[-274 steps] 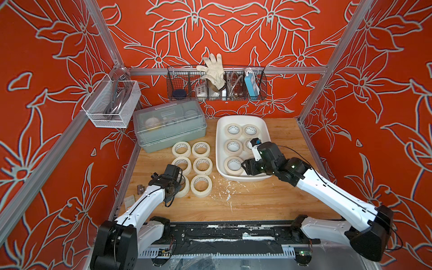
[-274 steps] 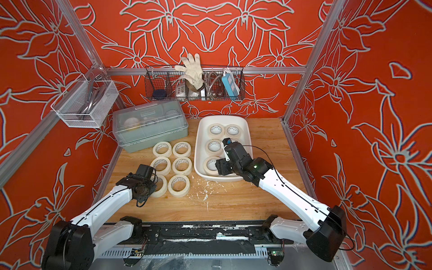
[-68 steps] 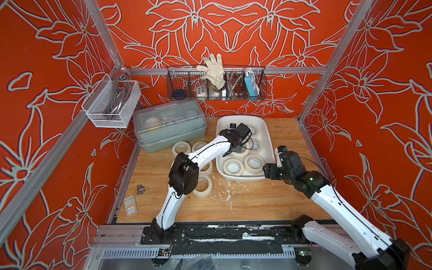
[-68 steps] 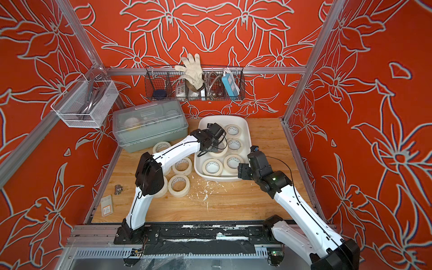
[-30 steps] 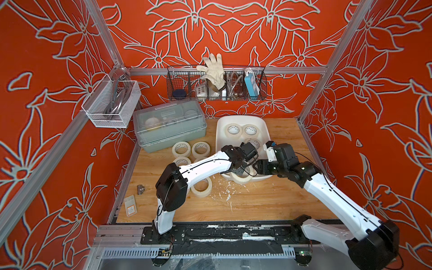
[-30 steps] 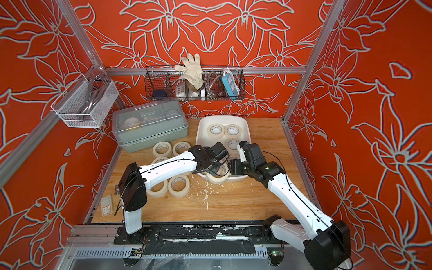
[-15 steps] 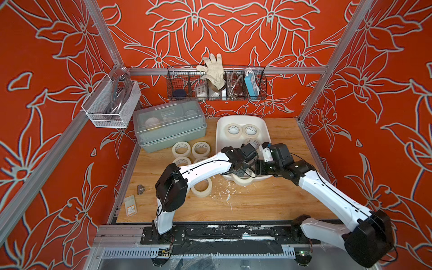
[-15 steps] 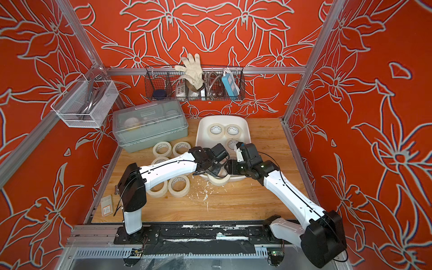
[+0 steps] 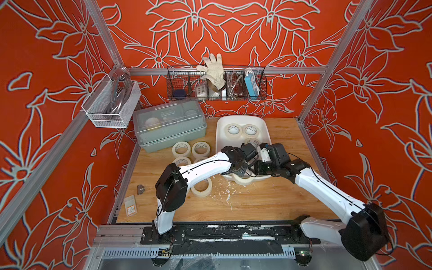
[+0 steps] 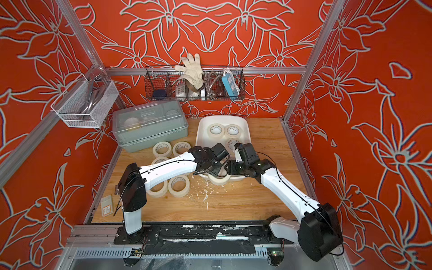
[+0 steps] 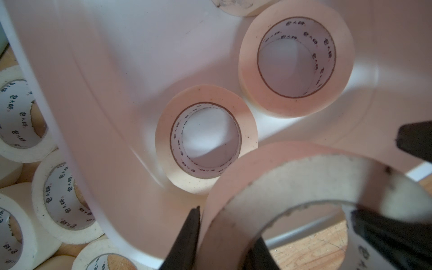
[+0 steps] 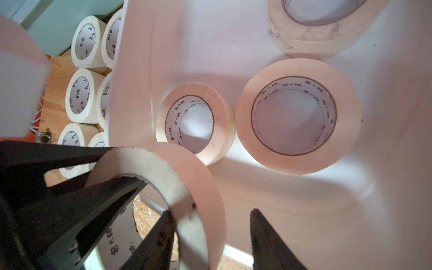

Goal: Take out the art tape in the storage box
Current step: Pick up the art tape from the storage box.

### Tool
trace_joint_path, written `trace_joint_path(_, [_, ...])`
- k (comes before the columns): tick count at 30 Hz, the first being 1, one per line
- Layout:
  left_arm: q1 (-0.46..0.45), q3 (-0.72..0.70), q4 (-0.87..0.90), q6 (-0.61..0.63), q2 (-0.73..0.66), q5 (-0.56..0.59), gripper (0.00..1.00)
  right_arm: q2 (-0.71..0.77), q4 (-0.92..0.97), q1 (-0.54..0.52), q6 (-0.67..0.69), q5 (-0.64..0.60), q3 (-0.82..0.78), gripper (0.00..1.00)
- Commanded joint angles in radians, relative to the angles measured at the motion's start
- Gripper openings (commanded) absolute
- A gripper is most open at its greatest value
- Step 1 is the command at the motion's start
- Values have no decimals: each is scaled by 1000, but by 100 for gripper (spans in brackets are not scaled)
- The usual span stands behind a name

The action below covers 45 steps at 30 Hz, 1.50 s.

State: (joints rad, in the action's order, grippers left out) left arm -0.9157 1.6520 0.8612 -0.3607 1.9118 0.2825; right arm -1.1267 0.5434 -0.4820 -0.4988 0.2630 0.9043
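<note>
1. At the near part of the wooden table, white flecks are lying scattered, and a loose roll of tape is lying flat just beside the left arm.
2. Just beyond, the left gripper is pinching the wall of the held roll, with one finger inside its hole and one outside. This roll is hanging tilted over the near rim of the storage box, partly outside it.
3. The right gripper is standing spread astride that same wall, one finger in the hole and the other outside, with a gap showing beside it.
4. Inside the storage box, five tape rolls are lying flat on the white floor, apart from the held roll.
5. Left of the storage box, a cluster of rolls is lying flat on the wood, near a grey-green lidded box.
6. On the far wall, a wire basket is hanging with a glove sticking out of it.
</note>
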Motion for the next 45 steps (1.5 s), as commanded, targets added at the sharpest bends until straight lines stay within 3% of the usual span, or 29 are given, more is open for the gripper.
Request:
trace_joint_path(1, [-2,15,-29,-19,-28,-15,0,-4,-40,-2,-25,39,-25,67])
trace_joint_path(22, [-2,79,4,-32,3,-19,0,-103,-71,-17,6,-11,-39,50])
trace_joint_path(30, [-2,85,10,-36,-3,-25,0,-106,-56,-18,23,-23,-9,22])
trace_joint_path(34, [19,90,18,-89,-25,-101,23,-105,-26,-17,54,-60,21,8])
trace_joint_path(41, [51,68,-16,-116,-105,-183,77,-105,57,-15,129,-161,87,0])
trace_joint_path(45, [80,59,-21,-148,-145,-232,91,-105,107,-12,171,-235,137,0])
